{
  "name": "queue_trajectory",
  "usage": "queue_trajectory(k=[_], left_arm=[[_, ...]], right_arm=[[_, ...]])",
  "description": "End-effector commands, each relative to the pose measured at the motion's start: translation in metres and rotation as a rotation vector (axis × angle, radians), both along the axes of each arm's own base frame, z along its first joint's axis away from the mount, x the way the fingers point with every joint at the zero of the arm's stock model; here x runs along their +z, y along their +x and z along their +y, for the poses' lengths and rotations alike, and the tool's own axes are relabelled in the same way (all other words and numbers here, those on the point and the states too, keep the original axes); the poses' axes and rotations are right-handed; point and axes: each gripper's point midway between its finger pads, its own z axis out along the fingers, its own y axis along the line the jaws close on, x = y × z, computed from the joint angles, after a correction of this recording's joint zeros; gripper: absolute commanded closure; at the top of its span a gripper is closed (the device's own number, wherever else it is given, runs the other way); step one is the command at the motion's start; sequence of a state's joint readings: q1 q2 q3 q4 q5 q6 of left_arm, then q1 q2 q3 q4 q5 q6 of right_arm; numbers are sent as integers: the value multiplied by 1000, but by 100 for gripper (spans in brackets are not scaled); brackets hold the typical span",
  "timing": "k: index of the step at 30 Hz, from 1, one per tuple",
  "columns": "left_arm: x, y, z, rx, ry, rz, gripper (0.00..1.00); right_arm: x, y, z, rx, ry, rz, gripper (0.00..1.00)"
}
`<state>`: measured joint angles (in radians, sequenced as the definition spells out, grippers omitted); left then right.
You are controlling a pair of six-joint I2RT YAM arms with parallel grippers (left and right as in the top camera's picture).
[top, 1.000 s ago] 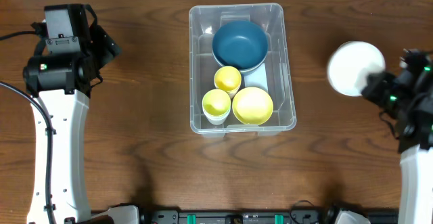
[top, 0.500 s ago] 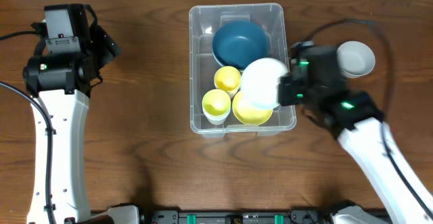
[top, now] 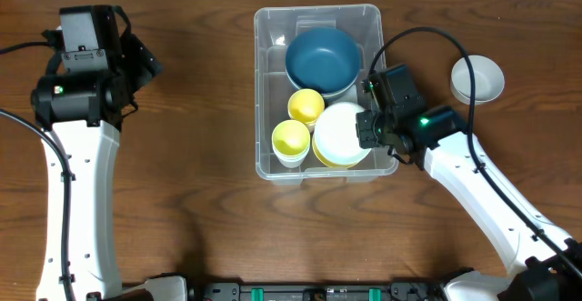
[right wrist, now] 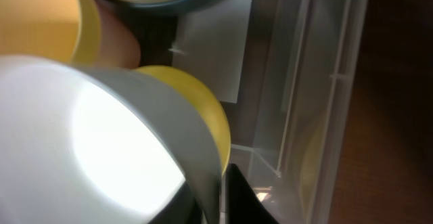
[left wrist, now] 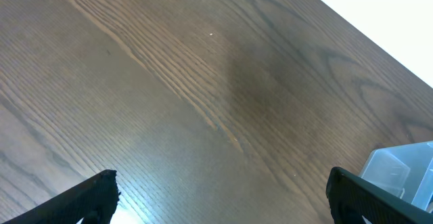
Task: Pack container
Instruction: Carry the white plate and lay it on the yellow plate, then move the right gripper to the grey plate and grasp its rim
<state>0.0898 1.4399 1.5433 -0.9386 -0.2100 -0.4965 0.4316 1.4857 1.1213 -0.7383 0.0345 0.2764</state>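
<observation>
The right gripper (right wrist: 214, 197) has its jaws close on either side of a white bowl's (top: 341, 130) rim, and whether they pinch it or have let go cannot be told. The bowl sits in the yellow bowl (top: 340, 163) at the near right of the container (top: 261, 92), which stands mid-table between the arms. The left gripper (left wrist: 223, 191) hangs wide open and empty over the table (top: 182, 201). The step looks like the release, and the next move calls for lifting clear of the wall towards the second white bowl (top: 477, 78) just right of it.
</observation>
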Motion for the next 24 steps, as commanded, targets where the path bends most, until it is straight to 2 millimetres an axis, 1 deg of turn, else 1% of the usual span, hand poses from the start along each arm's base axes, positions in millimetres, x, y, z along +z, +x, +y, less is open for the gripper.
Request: queue_trajectory(k=[1,5,7,10,12,15,17,20,23,24], left_arm=[[6,0,2,4,13,-11,2],[6,0,2,4,13,-11,2],[6,0,2,4,13,-11,2],[6,0,2,4,13,-11,2],[6,0,2,4,14,-11,2],[6,0,2,4,13,-11,2],[6,0,2,4,13,-11,2],[6,0,2,4,13,-11,2],[6,0,2,4,13,-11,2],[6,0,2,4,13,-11,2]], right_arm=[[5,3,9,41,21,-16,55],[11,8,14,47,43,-38,52],[20,11,14,43,50,-56,51],[43,20,8,17,62,-101,51],[65,29,-8,-59,52,-139,51],[94,39,-45,-196,19,-183,50],[106,43,-79,-309,-9,-197,49],[111,48,-125,-436,-26,-201,46],[108,50,-180,-588,-36,-198,45],[106,51,-192,-621,-37,-196,45]])
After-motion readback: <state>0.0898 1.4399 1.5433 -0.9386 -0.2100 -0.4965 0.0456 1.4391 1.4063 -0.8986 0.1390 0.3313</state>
